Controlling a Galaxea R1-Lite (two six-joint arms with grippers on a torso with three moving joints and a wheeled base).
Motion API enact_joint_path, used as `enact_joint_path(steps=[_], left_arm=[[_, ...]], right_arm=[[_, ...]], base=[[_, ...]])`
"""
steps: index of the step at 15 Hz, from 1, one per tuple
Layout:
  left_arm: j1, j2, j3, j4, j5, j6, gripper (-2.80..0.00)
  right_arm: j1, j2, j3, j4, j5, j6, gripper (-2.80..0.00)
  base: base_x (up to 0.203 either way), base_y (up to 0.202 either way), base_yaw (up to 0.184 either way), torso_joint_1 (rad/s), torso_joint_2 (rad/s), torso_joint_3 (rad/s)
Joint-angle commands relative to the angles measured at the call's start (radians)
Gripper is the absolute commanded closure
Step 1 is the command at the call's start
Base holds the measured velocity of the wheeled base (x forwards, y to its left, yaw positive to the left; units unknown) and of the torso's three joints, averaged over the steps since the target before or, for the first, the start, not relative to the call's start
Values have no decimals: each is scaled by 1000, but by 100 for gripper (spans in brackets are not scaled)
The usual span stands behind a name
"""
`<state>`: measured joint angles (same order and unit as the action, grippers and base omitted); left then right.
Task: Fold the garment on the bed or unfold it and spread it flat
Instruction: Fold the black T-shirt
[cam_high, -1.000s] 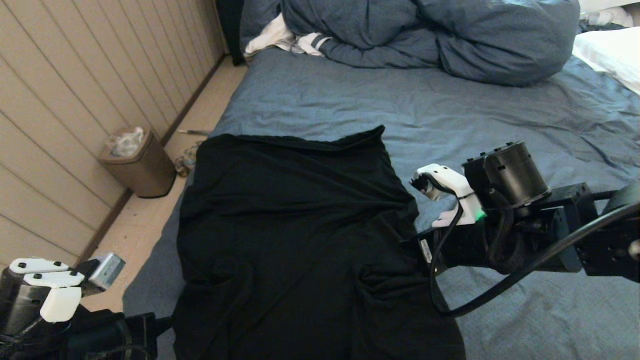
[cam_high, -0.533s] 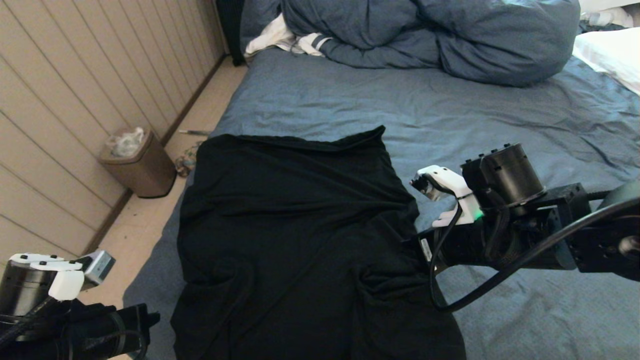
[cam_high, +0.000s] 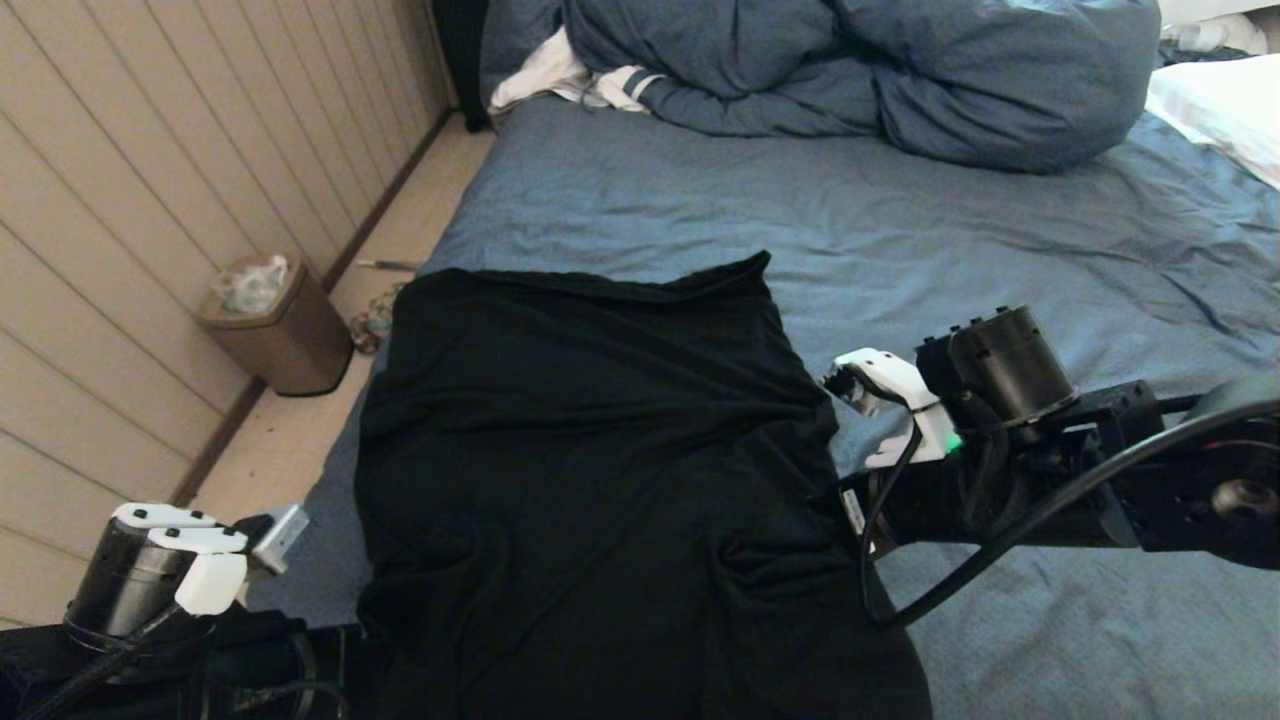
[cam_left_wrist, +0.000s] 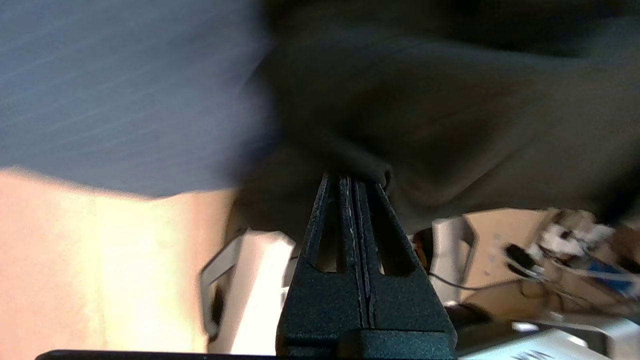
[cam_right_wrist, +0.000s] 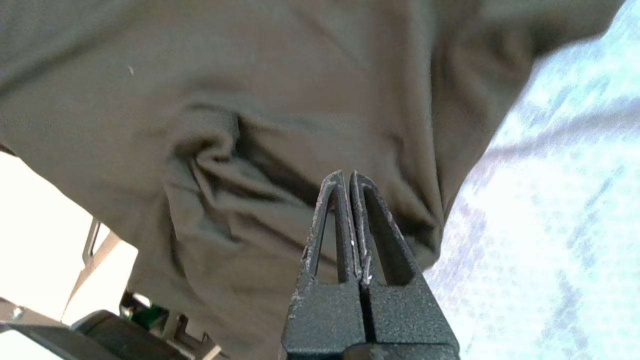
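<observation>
Wall: pale panelled boards (cam_high: 150, 200) run along the robot's left, well apart from both sets of fingers.
Bin: a brown waste bin (cam_high: 275, 335) with crumpled plastic in it stands on the floor against the wall, beyond the left gripper.
Left gripper: left gripper (cam_left_wrist: 356, 177) sits low at the near left corner of the bed, fingers pressed together with a fold of black cloth caught at their tips (that view is blurred).
Garment: the garment (cam_high: 590, 480) lies plain side up on the bed (cam_high: 1000, 230), spread between the two grippers, its near part rumpled and bunched toward each set of fingers.
Writing: none can be read on the shirt's visible side.
Right gripper: right gripper (cam_right_wrist: 348, 175) is at the shirt's right edge, fingers closed flat against each other, their tips against a puckered fold; whether cloth is pinched cannot be told.
Duvet: a bunched blue-grey duvet (cam_high: 860, 70) lies far beyond the fingers, a white striped cloth (cam_high: 575, 80) at its left end.
Pillow: a white pillow (cam_high: 1225, 110) lies at the far right.
</observation>
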<state>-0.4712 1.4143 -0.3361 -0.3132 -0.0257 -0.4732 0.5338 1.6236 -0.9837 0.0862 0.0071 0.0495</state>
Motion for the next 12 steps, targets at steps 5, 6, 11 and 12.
enact_joint_path(steps=[5, 6, 11, 12], left_arm=[[-225, -3, -53, 27, 7, -84, 0], [-267, 0, -53, 30, 7, -93, 0], [-409, 48, -55, 32, 46, -104, 0], [-437, 57, -51, 31, 83, -104, 0]], right_arm=[[-34, -58, 24, 1, 2, -2, 0], [-54, -68, 35, 2, 9, -3, 0], [-72, -86, 54, 0, 28, -3, 0], [-71, -88, 53, 0, 28, -3, 0]], base=[[0, 0, 0, 0, 0, 0], [0, 0, 0, 0, 0, 0], [0, 0, 0, 0, 0, 0], [0, 0, 0, 0, 0, 0]])
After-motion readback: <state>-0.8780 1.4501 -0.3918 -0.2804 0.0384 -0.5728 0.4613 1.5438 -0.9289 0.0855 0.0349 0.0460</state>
